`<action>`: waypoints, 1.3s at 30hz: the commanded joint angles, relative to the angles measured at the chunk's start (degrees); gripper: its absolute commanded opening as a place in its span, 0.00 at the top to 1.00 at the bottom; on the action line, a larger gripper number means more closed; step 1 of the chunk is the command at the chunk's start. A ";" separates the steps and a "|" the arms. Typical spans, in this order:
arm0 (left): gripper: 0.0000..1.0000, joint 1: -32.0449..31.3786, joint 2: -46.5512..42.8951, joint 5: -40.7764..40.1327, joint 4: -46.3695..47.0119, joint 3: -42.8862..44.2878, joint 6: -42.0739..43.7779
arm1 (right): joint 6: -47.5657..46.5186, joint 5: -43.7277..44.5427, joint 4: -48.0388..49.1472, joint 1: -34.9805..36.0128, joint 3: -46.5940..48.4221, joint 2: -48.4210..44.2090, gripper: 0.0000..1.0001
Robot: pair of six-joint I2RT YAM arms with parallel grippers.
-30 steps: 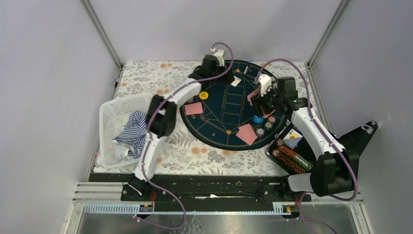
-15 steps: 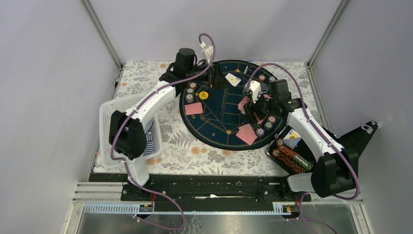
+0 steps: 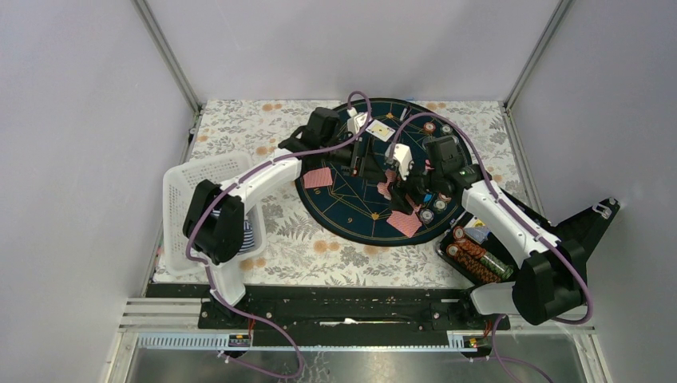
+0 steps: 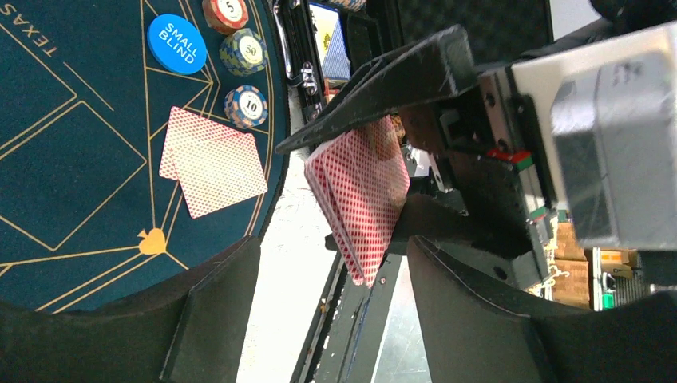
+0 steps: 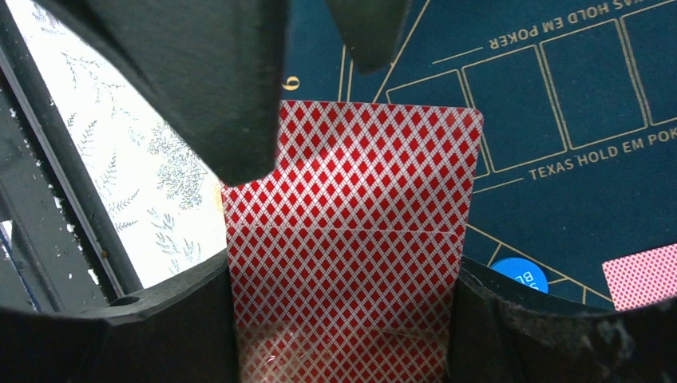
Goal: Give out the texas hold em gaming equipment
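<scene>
Top view: grey walls [image 3: 80, 159] all round, and a floral tablecloth [image 3: 239, 128] with the round mat [image 3: 351, 215] on it. The left gripper [image 3: 367, 167] has swung in from the mat's far edge to mid-mat, right beside the right gripper [image 3: 393, 190]. Their tips are a dark jumble here.

Left wrist: its jaws gape wide with nothing in them, facing the deck [image 4: 359, 199] that the right gripper pinches.

Right wrist: red card backs fill the lower middle of the frame, bottom cut off, and a left finger [image 5: 223, 88] overlaps one top corner.
</scene>
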 commanded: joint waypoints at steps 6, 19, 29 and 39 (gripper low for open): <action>0.39 -0.56 1.69 0.86 3.83 -0.25 -3.15 | -0.93 1.64 2.25 2.05 -0.60 -1.53 1.00; 0.45 -2.33 2.43 -2.52 0.25 -0.26 -0.63 | -0.39 2.58 3.29 2.41 -0.94 -2.08 1.00; 0.67 -0.20 -0.14 -3.68 1.71 -3.28 -1.94 | -0.29 3.64 4.28 2.39 -1.72 -3.08 1.00; 0.78 1.37 -2.36 -4.08 3.65 -5.10 -3.01 | 0.29 4.98 5.01 2.41 -1.76 -2.93 1.00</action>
